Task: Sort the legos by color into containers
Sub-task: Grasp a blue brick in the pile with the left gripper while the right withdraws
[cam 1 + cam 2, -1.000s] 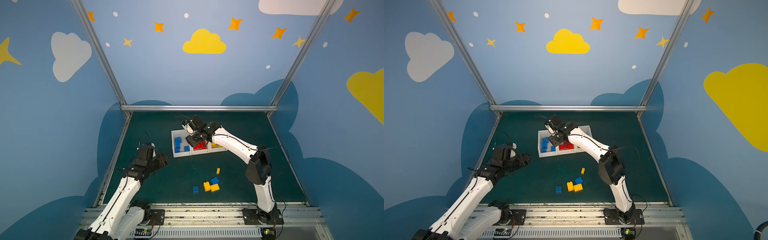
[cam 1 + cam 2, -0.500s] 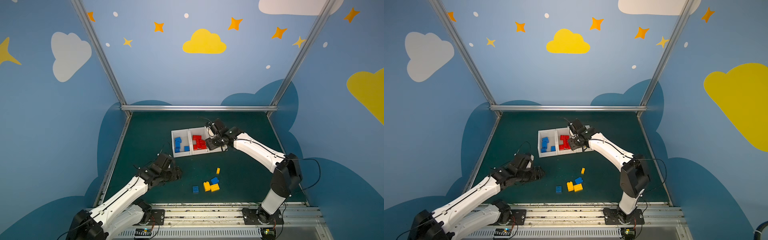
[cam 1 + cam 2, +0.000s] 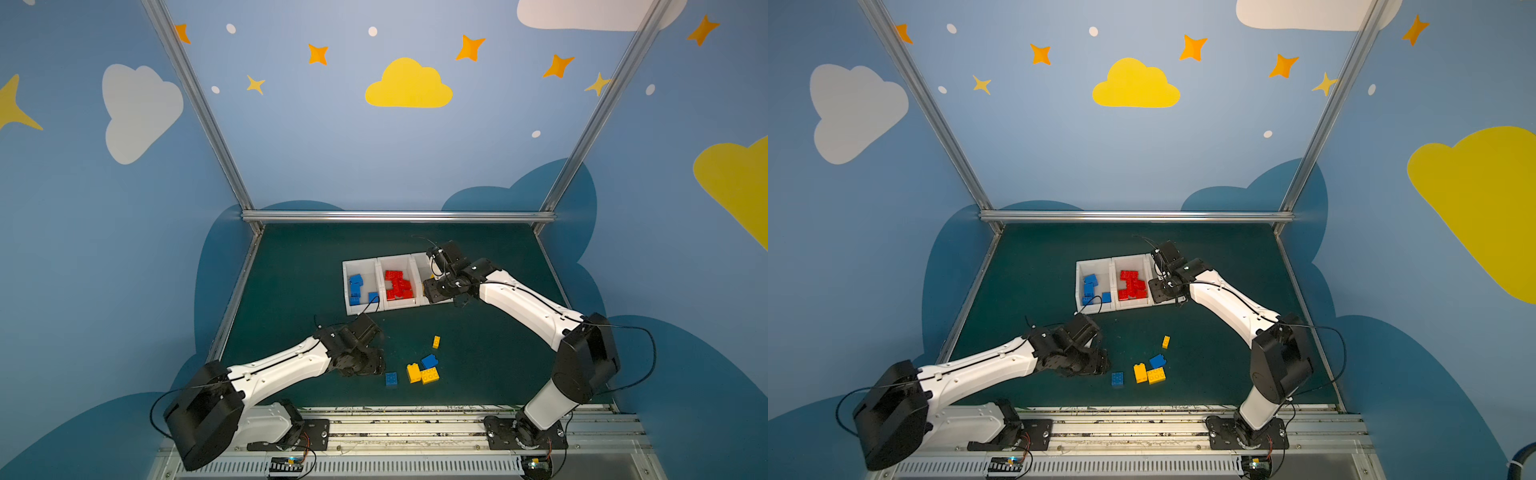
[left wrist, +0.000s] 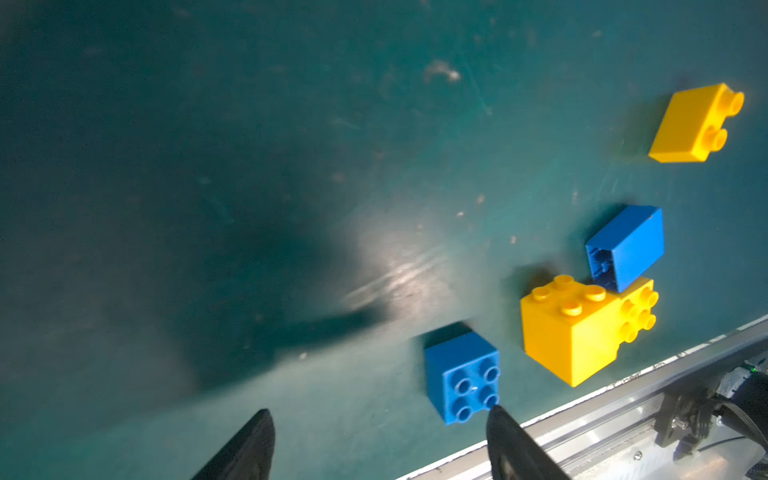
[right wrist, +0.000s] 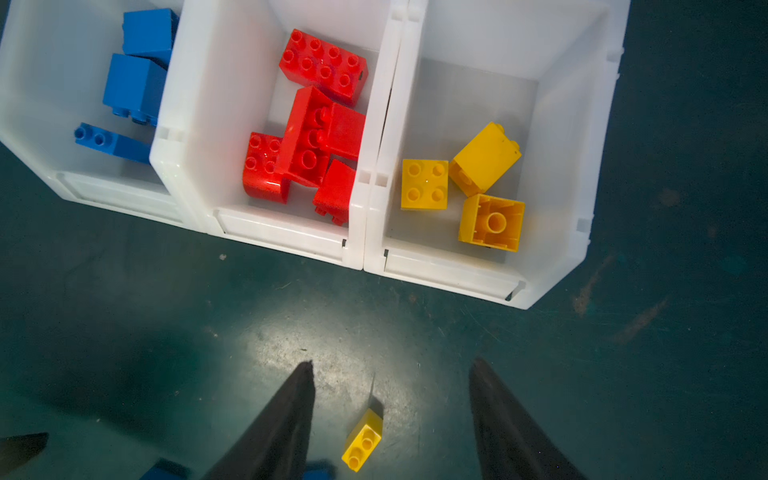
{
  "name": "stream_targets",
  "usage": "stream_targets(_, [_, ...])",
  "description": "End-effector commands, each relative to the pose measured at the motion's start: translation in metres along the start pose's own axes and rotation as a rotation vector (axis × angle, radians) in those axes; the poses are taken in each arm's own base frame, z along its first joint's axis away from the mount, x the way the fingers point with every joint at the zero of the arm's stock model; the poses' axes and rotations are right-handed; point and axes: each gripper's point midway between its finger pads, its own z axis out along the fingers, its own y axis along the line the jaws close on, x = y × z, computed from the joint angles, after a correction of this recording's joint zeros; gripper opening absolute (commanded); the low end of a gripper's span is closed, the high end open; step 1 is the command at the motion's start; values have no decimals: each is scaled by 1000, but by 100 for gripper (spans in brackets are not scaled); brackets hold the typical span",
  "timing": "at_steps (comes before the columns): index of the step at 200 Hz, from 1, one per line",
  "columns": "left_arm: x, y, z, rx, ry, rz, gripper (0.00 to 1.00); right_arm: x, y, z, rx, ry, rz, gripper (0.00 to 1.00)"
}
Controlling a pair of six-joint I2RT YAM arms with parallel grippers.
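Three white containers stand in a row: the blue one (image 5: pixel 41 83), the red one (image 5: pixel 232 83) and the yellow one (image 5: pixel 573 124), each with bricks of its color. Loose legos lie near the front: a blue square brick (image 3: pixel 390 379) (image 4: pixel 461 376), two yellow bricks (image 3: pixel 413 372) touching a tilted blue brick (image 3: pixel 429 360), and a small yellow brick (image 3: pixel 436 341). My left gripper (image 3: pixel 376 368) (image 4: pixel 379 410) is open and low, one fingertip (image 4: pixel 498 419) beside the blue square brick. My right gripper (image 3: pixel 432 293) (image 5: pixel 391 362) hangs open and empty over the yellow container's front edge.
The metal rail (image 4: pixel 623 399) runs along the table's front edge close in front of the loose bricks. The dark green mat (image 3: pixel 299 266) spreads left of and behind the containers. Blue walls and a metal frame (image 3: pixel 395 216) enclose the table.
My left arm swung from the table's left side down to the loose bricks at the front. My right gripper moved from above the red container to the yellow one.
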Motion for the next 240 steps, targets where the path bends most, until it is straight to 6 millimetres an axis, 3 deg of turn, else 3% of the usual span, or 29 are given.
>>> stream_targets(1, [4, -13, 4, 5, 58, 45, 80, -1, 0, -7, -11, -15, 20, 60])
stream_targets(46, [15, -27, 21, -18, 149, 97, 79, 6, -3, -5, -5, 12, 35, 60])
stream_targets(116, [20, -33, 37, -29, 223, 117, 73, 14, -10, -6, 9, 20, 52, 60])
stream_targets(198, [24, -28, 44, -61, 256, 121, 42, 21, -15, -6, 12, 27, 80, 59])
stream_targets(240, [24, -28, 43, -58, 256, 124, 33, 22, -17, -6, 16, 30, 89, 59])
